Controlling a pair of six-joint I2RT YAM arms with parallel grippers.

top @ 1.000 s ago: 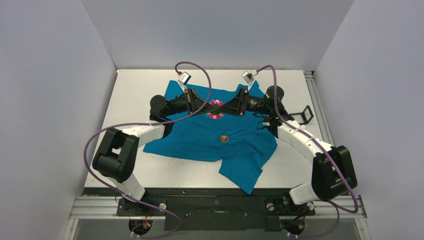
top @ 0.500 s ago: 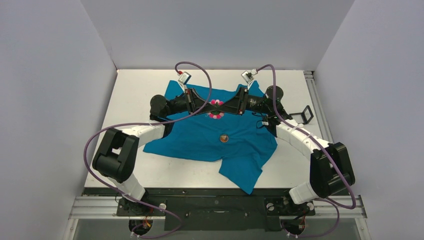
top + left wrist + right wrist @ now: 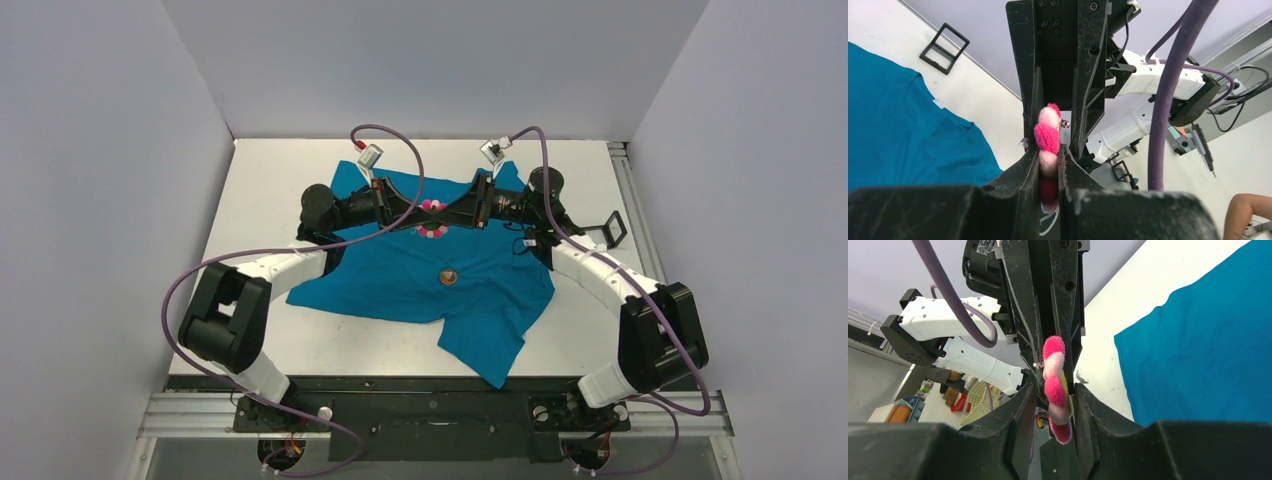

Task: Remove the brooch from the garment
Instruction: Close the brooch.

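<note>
Left elbow drifted outward; left hand and right hand pinch one brooch

The shirt was plain teal. Over its upper middle, the brooch had petals alternating hot pink and pale pink, with a yellow sliver. The left gripper and right gripper were black, scuffed grey.

Left gripper and right gripper crowd each other at the brooch.
</note>
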